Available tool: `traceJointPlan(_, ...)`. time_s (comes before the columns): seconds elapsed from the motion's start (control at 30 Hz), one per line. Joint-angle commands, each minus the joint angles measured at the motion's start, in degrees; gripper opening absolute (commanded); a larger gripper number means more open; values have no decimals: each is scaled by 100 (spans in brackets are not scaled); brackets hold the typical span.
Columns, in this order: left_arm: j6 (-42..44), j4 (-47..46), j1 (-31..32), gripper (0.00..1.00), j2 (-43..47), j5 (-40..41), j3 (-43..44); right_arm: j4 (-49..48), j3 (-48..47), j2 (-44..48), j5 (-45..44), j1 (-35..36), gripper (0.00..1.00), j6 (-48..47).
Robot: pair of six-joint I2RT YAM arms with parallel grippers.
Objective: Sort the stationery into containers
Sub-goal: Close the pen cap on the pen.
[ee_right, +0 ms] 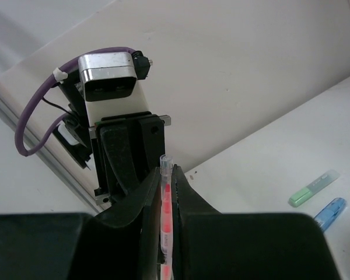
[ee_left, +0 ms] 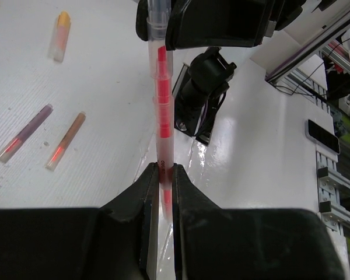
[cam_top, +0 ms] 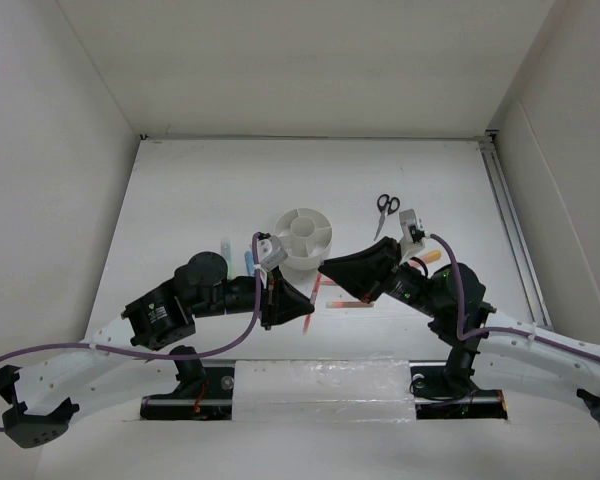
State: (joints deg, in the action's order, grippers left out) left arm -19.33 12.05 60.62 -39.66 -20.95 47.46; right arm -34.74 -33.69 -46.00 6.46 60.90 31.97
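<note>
Red pen (ee_left: 161, 87) bridged in air between arms, long axis running gripper to gripper. Left gripper (ee_left: 164, 172) clamped near the middle, right gripper (ee_right: 167, 176) pinching one end. White organizer (cam_top: 304, 238) just beyond, nearer right gripper.

Counted are: three red pens (ee_left: 161, 87), one orange marker (ee_left: 59, 36), one green marker (ee_right: 313, 188), one blue marker (ee_right: 331, 212), one scissors (cam_top: 387, 207), one organizer (cam_top: 302, 262).

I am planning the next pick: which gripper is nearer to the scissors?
Right. In the top view, the right gripper lies down-left of the scissors; the left gripper is farther, lower and more left.
</note>
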Motion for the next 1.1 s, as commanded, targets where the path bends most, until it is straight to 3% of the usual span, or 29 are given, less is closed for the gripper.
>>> traceJointPlan(0.0, 79, -309, -33, 0, 81, -23, 44, -252, 38, -32, -48, 71, 0, -6)
traceJointPlan(0.5, 26, -309, -33, 0, 72, 434, 44, -419, 275, -102, -189, 71, 0, 117)
traceJointPlan(0.7, -27, -309, -33, 0, 72, 610, 44, -578, 328, -164, -654, 255, 0, 117)
traceJointPlan(1.07, -79, -309, -33, 0, 125, 715, 44, -683, 152, -664, -769, 431, 0, -50)
